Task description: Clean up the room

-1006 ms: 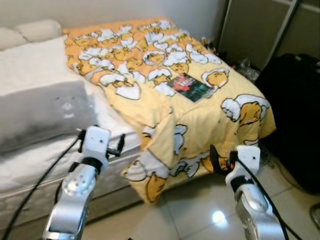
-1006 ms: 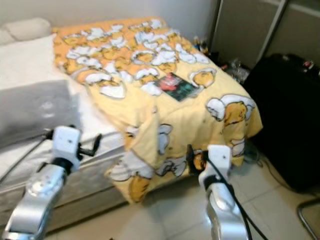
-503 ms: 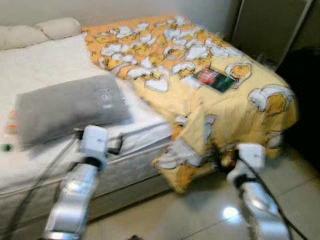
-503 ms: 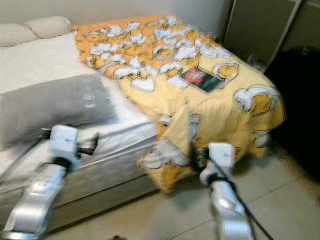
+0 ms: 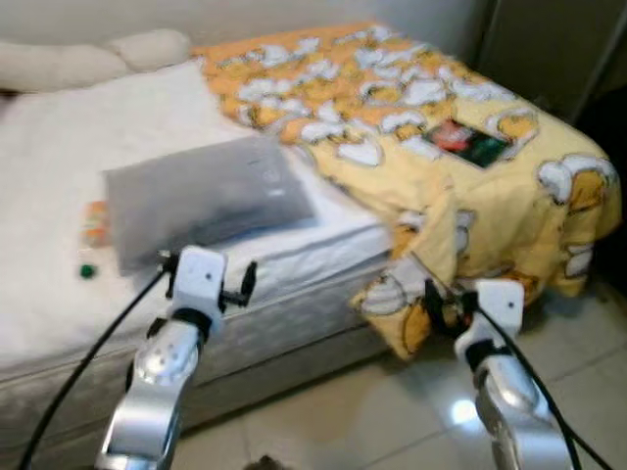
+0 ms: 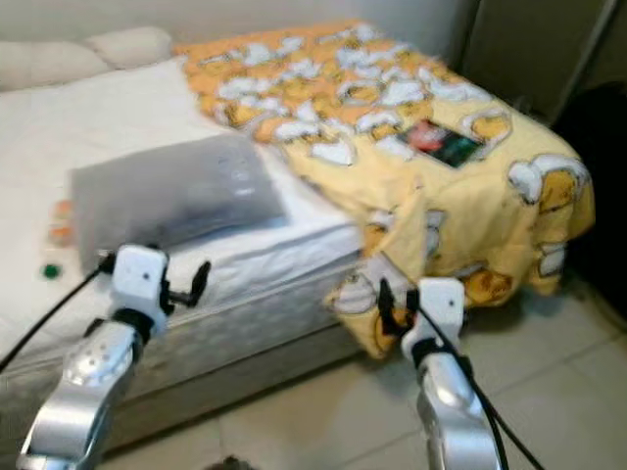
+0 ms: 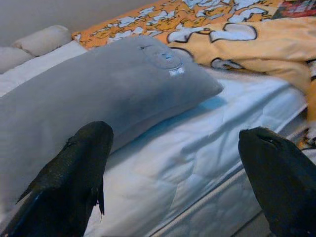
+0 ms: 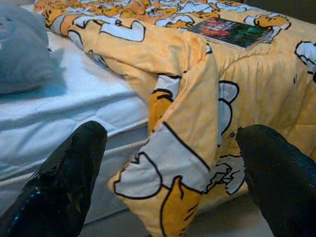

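We stand at the side of a bed [image 5: 294,284] with a bare white mattress. Our left gripper [image 7: 173,197] hangs in the air before the mattress edge, its two fingers [image 7: 74,177] spread wide and holding nothing. Just beyond it a grey pillow [image 5: 201,201] lies flat on the mattress, near the edge. Our right gripper [image 8: 173,197] is also spread and empty, held level with the side of the mattress, facing the hanging corner of a yellow blanket [image 5: 470,215].

The blanket, printed with white and orange cartoon figures, covers the far right part of the bed and drapes over the side toward the floor. One fold of it is bunched where it drops off the mattress, right in front of our right gripper. A dark book [image 5: 468,143] lies flat on top of the blanket, well beyond both grippers.

To the left of the pillow, on the bare mattress, we see a small orange thing [image 5: 94,223] and a small green one [image 5: 87,270]; both are too blurred to say what they are. Cream pillows [image 5: 98,57] lie along the head of the bed by the wall. Something dark [image 6: 602,147] stands at the right, past the foot of the bed. Black cables [image 5: 83,362] run along both our arms. The floor is pale, glossy tile.
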Controlling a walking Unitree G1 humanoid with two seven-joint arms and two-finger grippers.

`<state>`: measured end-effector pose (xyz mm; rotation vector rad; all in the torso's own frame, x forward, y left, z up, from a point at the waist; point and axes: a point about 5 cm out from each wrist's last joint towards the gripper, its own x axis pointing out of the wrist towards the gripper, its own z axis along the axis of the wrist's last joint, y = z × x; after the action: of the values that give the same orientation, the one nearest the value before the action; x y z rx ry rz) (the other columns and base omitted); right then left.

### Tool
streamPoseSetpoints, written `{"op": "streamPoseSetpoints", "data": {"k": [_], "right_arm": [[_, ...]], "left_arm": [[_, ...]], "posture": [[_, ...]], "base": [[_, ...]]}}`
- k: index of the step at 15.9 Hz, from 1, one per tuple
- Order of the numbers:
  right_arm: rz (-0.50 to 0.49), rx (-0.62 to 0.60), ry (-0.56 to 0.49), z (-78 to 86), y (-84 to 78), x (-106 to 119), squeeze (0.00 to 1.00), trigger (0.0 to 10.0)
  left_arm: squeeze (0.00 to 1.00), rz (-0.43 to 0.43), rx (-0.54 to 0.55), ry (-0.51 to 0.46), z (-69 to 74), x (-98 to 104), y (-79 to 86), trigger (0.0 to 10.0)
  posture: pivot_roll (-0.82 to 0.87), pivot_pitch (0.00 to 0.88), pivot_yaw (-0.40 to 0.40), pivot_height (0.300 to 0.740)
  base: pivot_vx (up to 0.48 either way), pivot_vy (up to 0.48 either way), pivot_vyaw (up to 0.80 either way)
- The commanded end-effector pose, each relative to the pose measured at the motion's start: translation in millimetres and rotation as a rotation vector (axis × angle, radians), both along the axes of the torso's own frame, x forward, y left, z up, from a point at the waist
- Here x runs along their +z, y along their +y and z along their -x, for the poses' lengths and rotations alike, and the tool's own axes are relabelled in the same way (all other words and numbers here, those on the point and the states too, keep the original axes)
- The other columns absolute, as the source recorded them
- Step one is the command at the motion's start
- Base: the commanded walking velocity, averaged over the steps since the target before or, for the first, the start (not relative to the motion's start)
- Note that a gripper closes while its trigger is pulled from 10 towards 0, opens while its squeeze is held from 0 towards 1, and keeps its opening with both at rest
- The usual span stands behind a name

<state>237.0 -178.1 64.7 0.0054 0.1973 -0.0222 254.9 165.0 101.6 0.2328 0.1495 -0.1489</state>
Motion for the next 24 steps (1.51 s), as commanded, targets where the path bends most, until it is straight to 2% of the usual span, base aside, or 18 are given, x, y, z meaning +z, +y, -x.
{"op": "streamPoseSetpoints", "data": {"k": [1,9,12,18,21,24], "right_arm": [[-0.008,0.016,-0.014,-2.4,6.0,3,0.00,10.0],[0.001,0.027,-0.018,-4.6,7.0,5,0.00,10.0],[0.014,0.045,-0.032,-5.7,9.7,10,0.00,10.0],[0.032,0.084,-0.081,-17.8,14.7,25,0.00,10.0],[0.019,0.129,-0.089,-24.4,20.2,29,0.00,10.0],[0.015,0.184,-0.084,-30.2,28.5,31,0.00,10.0]], "left_arm": [[0.00,-0.014,0.018,-0.010,-0.8,4,7.0,10.0],[0.00,-0.012,0.016,-0.009,-1.1,4,5.5,10.0],[0.00,-0.006,0.040,-0.051,-2.3,9,6.9,10.0],[0.00,0.034,0.059,-0.164,-4.1,27,5.1,10.0],[0.00,-0.024,0.078,-0.151,-6.5,27,8.9,10.0],[0.00,-0.002,0.084,-0.178,-4.9,30,9.0,10.0]], "posture": [[-0.02,0.000,0.061,0.740],[-0.02,0.000,0.063,0.740],[-0.02,0.000,0.062,0.740],[-0.01,0.000,0.052,0.740],[0.00,0.000,0.048,0.740],[-0.01,0.000,0.057,0.740]], "base": [[0.000,0.337,0.00],[0.000,0.337,0.00],[0.000,0.321,0.00],[0.000,0.000,0.00],[0.000,0.000,0.17],[0.081,0.000,0.80]]}}
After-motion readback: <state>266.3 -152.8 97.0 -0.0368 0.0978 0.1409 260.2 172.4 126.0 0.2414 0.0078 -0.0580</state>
